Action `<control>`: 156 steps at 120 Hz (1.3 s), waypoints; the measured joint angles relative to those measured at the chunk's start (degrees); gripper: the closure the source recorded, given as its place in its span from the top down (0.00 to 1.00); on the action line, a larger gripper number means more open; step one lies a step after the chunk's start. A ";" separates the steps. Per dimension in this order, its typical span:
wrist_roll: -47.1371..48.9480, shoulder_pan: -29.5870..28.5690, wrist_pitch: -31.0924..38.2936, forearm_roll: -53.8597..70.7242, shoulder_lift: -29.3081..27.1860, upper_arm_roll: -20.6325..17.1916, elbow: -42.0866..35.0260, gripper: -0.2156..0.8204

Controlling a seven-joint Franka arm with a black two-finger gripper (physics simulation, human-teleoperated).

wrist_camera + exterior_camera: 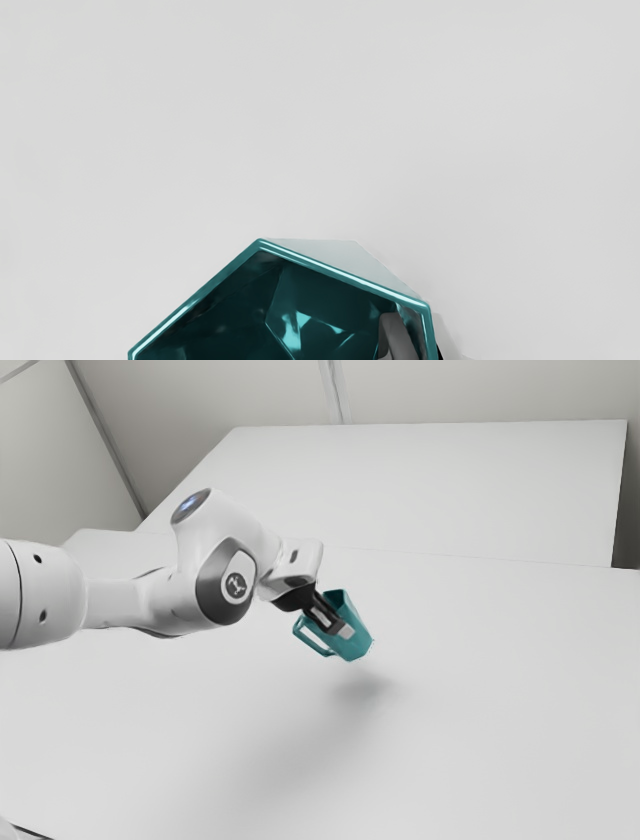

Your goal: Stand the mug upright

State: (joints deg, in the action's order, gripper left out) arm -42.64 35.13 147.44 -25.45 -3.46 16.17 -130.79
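Observation:
The teal faceted mug hangs tilted above the table, its shadow on the surface below it. Its opening faces up toward the arm, and its handle points to the exterior view's lower left. My gripper reaches down at the mug's near side, shut on its wall. In the wrist view I look into the open mug; one grey finger is inside against the wall and a dark bit of the other shows just outside, so the gripper pinches the wall between them. The mug's base is partly hidden.
The white table spreads under the mug and arm. A pale raised panel stands beyond the table at the exterior view's top, with grey walls behind it.

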 joint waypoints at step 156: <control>20.73 -13.43 -17.73 17.31 8.09 3.92 5.28 0.50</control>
State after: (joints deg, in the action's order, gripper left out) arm -21.91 21.69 129.72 -8.14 4.63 20.09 -125.51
